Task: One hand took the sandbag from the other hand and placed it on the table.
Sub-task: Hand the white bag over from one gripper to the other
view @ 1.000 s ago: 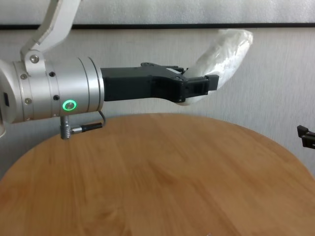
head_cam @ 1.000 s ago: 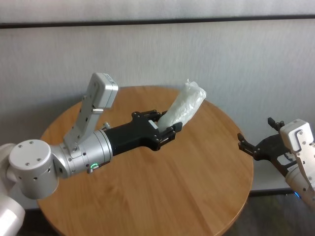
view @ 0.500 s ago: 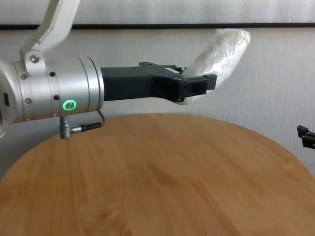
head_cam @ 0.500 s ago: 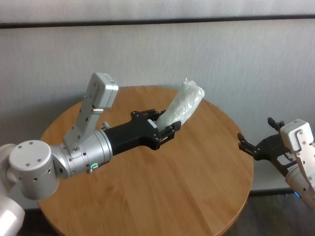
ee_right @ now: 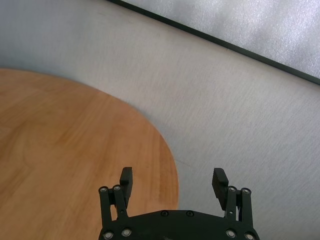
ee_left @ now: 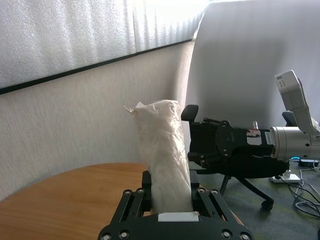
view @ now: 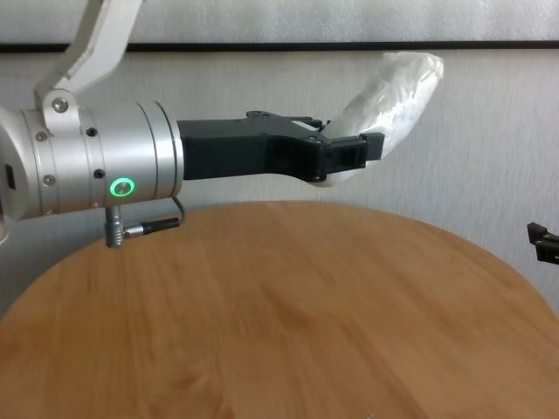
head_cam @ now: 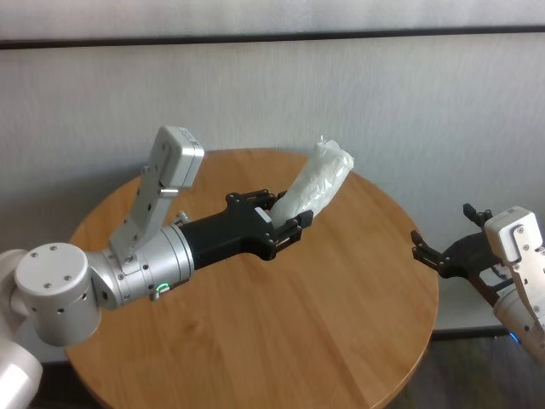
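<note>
Silver and shiny on the far left: thick round wrist with a green glowing ring, held up above the big round light-brown wooden counter (head_cam: 255, 341). Out in front of it, the left black two-fingered pincer (head_cam: 285, 223), shut tight on the bottom end of the small white crinkly lumpy sandbag (head_cam: 317, 181). Sandbag up in the air, not touching the counter, tilted with its free top end pointing up and away toward the right. Plenty of bag sticking out past the fingers, as seen in the left wrist view (ee_left: 162, 150).

Bare wood under and around the bag.

Far over on the right, past the counter's edge: the right black two-fingered pincer (head_cam: 440, 256), well apart from the bag, fingers spread wide with nothing between them, clear in its own wrist view (ee_right: 172, 181).

Step in hand, most likely: holding the bag out and ready for the hand-over. Not passed yet.

Next move probably calls for bringing the right pincer across to the free top end, closing there, then letting go on the left, then lowering the bag down flat.
</note>
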Robot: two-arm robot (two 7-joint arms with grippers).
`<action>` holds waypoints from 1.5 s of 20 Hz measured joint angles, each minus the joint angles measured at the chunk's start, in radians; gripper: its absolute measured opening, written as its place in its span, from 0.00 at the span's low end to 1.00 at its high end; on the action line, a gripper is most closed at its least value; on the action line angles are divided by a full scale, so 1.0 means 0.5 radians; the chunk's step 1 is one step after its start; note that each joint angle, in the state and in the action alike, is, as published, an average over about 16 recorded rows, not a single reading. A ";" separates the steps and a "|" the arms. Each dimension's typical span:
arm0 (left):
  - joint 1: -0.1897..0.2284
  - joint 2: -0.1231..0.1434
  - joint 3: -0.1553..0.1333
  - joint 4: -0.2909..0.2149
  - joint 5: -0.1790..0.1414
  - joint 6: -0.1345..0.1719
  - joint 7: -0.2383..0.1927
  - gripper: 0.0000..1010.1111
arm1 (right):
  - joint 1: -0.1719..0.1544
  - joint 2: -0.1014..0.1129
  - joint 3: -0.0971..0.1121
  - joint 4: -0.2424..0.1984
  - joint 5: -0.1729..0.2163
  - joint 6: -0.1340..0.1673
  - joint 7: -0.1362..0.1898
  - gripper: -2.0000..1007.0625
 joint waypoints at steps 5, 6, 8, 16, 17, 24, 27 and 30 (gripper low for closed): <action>0.001 -0.001 -0.001 0.001 0.000 0.001 -0.003 0.44 | 0.000 0.000 0.000 0.000 0.000 0.000 0.000 1.00; 0.001 -0.001 -0.002 0.002 0.000 0.001 -0.003 0.44 | 0.000 0.000 0.000 0.000 0.000 0.000 0.000 1.00; 0.001 -0.001 -0.002 0.002 0.000 0.001 -0.004 0.44 | 0.000 0.000 0.000 0.000 0.000 0.000 0.000 1.00; 0.001 -0.002 -0.003 0.003 0.000 0.002 -0.006 0.44 | -0.003 -0.003 0.011 -0.003 0.014 0.000 0.012 1.00; 0.001 -0.002 -0.003 0.004 0.000 0.002 -0.006 0.44 | -0.005 -0.005 0.018 -0.006 0.023 -0.001 0.018 1.00; 0.001 -0.002 -0.004 0.004 0.000 0.002 -0.007 0.44 | -0.036 -0.030 0.104 -0.039 0.151 -0.035 0.101 1.00; 0.001 -0.002 -0.005 0.004 0.000 0.002 -0.007 0.44 | -0.060 -0.047 0.165 -0.066 0.260 -0.054 0.178 1.00; 0.001 -0.002 -0.005 0.004 0.000 0.002 -0.007 0.44 | -0.089 -0.061 0.233 -0.103 0.401 -0.067 0.283 1.00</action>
